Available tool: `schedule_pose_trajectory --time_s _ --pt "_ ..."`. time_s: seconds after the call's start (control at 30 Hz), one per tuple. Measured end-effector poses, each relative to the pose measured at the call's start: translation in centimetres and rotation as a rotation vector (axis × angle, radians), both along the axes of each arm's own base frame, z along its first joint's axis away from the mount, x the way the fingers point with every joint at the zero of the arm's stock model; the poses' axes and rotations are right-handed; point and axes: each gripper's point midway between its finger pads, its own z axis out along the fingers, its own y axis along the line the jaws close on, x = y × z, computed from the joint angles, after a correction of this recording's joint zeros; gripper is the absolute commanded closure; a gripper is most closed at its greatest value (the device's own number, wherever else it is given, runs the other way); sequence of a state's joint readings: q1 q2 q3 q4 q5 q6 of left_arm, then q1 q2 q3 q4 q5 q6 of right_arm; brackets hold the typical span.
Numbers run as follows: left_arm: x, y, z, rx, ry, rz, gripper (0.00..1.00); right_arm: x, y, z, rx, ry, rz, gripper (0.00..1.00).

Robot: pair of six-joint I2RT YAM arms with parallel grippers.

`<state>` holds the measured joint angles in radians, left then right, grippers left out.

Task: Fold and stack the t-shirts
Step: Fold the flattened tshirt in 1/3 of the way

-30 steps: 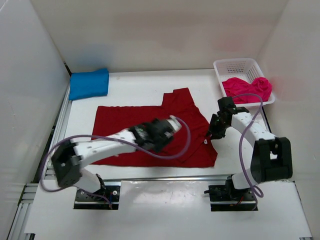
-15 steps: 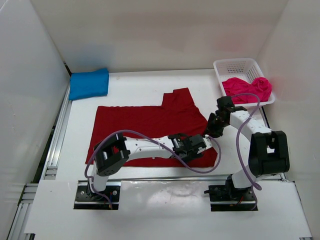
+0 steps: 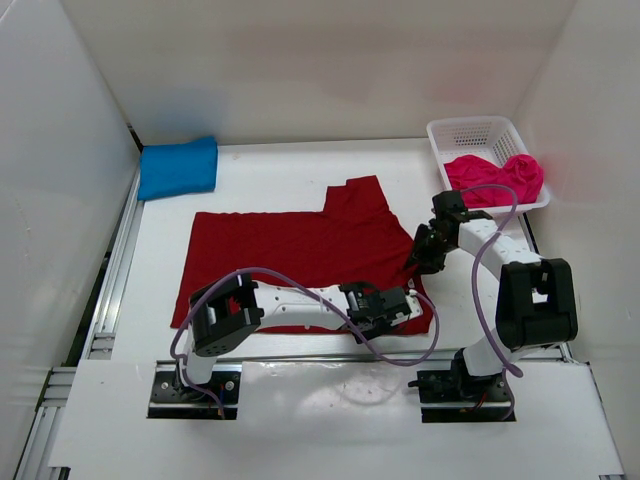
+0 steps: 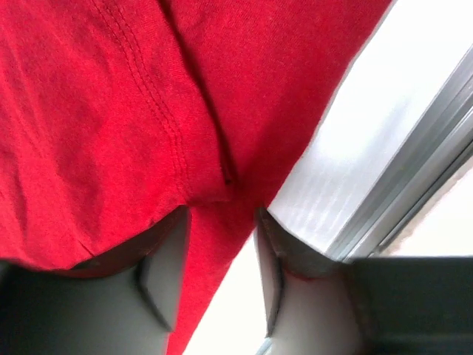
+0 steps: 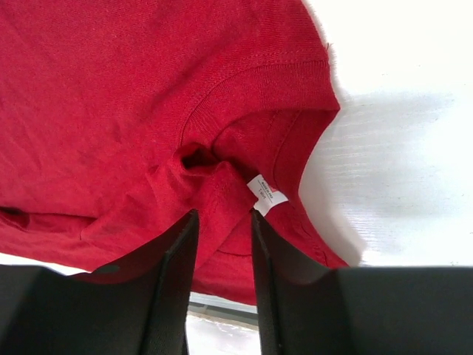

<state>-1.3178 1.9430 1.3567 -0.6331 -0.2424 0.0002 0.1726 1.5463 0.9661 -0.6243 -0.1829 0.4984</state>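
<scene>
Gripping stage of the fold on the dark red shirt [image 3: 300, 245], by my reading. It lies flat across the middle of the worktop [image 3: 270, 185], its lower hem along the left edge and one sleeve pointing toward the far edge.

- Left gripper [image 3: 385, 303]: low over the shirt's near edge, left of its near-right corner. In the wrist view its jaws straddle a stitched hem [image 4: 159, 126], with a tongue of cloth and a sliver of bare worktop in the narrow gap. Cannot tell whether they pinch yet.
- Right gripper [image 3: 422, 258]: at the shirt's right edge, on the collar [image 5: 251, 81]. Jaws part open around a puckered ridge of red cloth just beside the white label [image 5: 266, 194]. I read this as not yet a hold.

Next move, as I judge it: make both pinches sure, then lift both held points together and carry that right edge over toward the left edge of the worktop, keeping the cloth taut so that it does not crease or drag.

Containers: one white mesh basket [image 3: 470, 130] at the far-right corner, with the pink shirt [image 3: 495, 178] bunched inside, unfolded. The blue shirt [image 3: 178, 167] is folded at the far-left corner, so the stack probably belongs there.
</scene>
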Motion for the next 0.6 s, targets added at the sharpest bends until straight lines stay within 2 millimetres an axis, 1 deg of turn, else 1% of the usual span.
schedule_pose_trajectory --time_s 0.03,0.2,0.23,0.27,0.33,0.4,0.47,0.5,0.6 --pt "0.0 0.0 0.0 0.001 0.0 0.0 0.53 -0.1 0.1 0.0 -0.001 0.0 0.004 0.6" --pt "0.2 0.1 0.1 0.003 -0.008 0.003 0.53 -0.5 0.3 -0.5 -0.017 0.004 0.018 0.6" --pt "0.2 0.0 0.1 0.003 -0.009 0.003 0.51 -0.6 0.2 -0.7 -0.024 0.007 0.018 0.6" --pt "0.2 0.0 0.1 0.003 -0.01 0.003 0.44 -0.7 0.1 -0.9 -0.028 0.009 0.017 0.6" --pt "0.3 -0.1 0.0 0.005 -0.012 0.003 0.39 -0.9 -0.1 -1.1 -0.038 0.016 0.014 0.6" --pt "0.3 -0.2 -0.3 0.01 -0.011 0.006 0.38 -1.0 -0.2 -1.4 -0.046 0.016 0.012 0.6" --pt "0.5 -0.2 -0.7 0.022 -0.013 0.008 0.38 -1.2 -0.3 -1.6 -0.05 0.02 0.011 0.6" --pt "0.6 -0.3 -0.7 0.028 -0.016 0.011 0.4 -1.2 -0.4 -1.6 -0.052 0.02 0.011 0.6" --pt "1.3 -1.1 -0.3 0.016 -0.041 0.022 0.43 -1.5 -0.4 -1.9 -0.053 0.027 0.011 0.6"
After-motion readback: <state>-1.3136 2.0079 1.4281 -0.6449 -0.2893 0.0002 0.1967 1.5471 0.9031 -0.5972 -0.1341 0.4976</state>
